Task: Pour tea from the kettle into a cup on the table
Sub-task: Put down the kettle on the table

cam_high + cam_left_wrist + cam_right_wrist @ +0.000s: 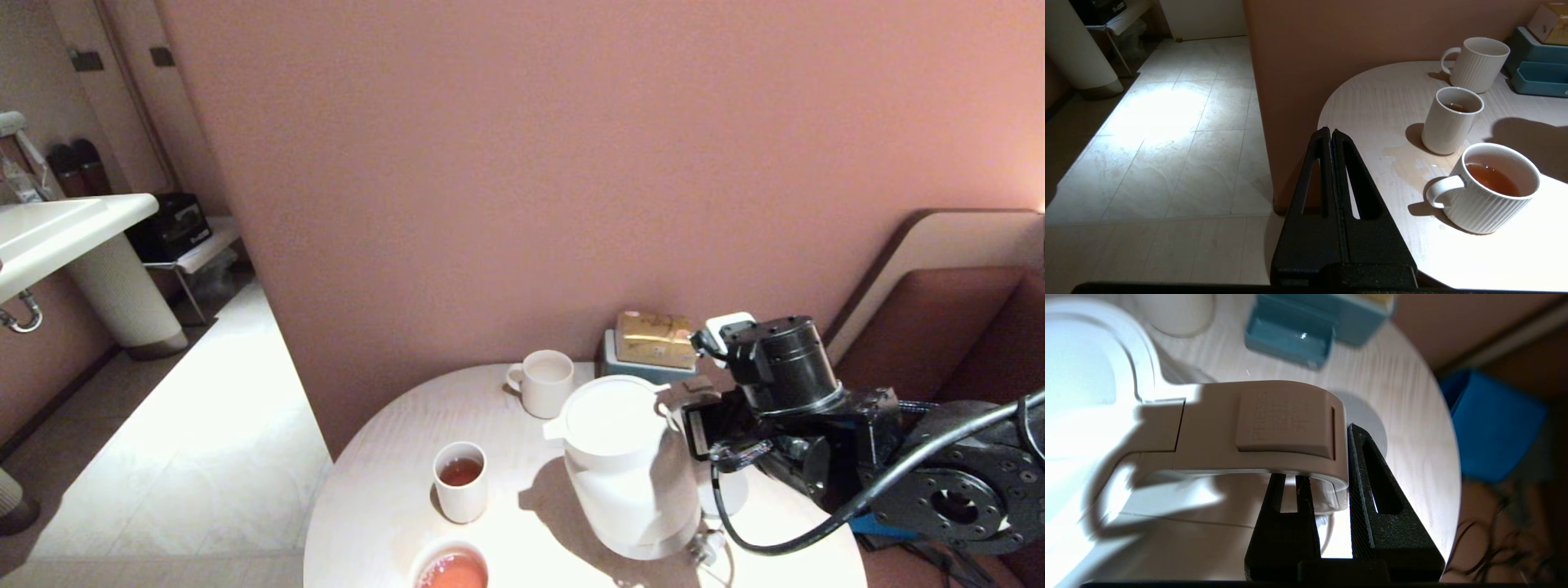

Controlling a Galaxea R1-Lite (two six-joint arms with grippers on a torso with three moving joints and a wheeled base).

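The right gripper (1327, 465) has its jaws closed on the loop handle (1265, 428) of the kettle (624, 465), one finger (1372, 490) outside the handle and the other under it. The kettle is held upright above the right part of the round worktop (384, 490), spout toward the cups, with the right arm (816, 408) reaching in from the right behind it. A grey disc (1367, 416) lies on the worktop just past the handle.

The left gripper (1331, 136) hangs off the worktop's left edge above the tiled floor (1167, 122), its jaws pressed together and holding nothing.

The cup (460, 480) stands left of the kettle, near but apart from it, with a little dark tea (460, 471) inside. A pale wet patch (1408, 163) lies on the worktop between it and a wider mug (1486, 188) of orange liquid at the near edge. A ribbed mug (545, 382) stands farther back, beside a teal tray (645, 367) carrying a gold box (655, 339) against the pink wall (522, 163).
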